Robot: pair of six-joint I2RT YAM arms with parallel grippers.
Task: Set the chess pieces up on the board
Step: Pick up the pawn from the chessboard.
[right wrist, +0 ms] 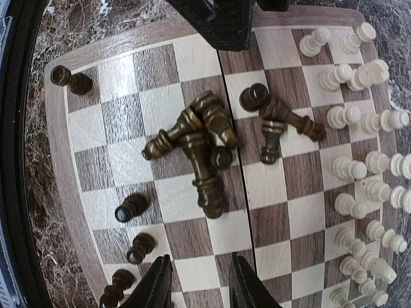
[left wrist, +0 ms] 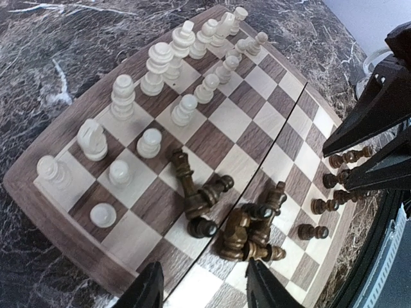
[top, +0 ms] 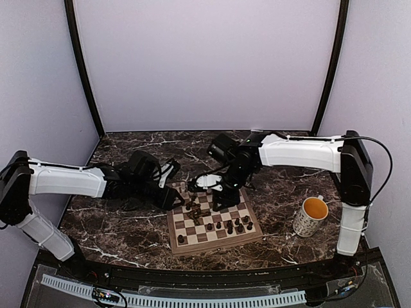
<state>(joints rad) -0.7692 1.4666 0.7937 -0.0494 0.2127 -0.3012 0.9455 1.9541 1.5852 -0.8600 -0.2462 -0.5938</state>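
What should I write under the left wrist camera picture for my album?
Cream pieces stand in rows on the board while dark pieces lie heaped near the open left gripper.

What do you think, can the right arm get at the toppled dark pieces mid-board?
Probably yes: the right tool hangs open just above the board, the toppled dark pieces lie right ahead of it, nothing in between.

Dark marble-veined table [top: 122,234] carrying a checkered wooden board [top: 204,232] lying flat near its middle, a speckled mug [top: 311,218] standing upright, well apart on the board's right.
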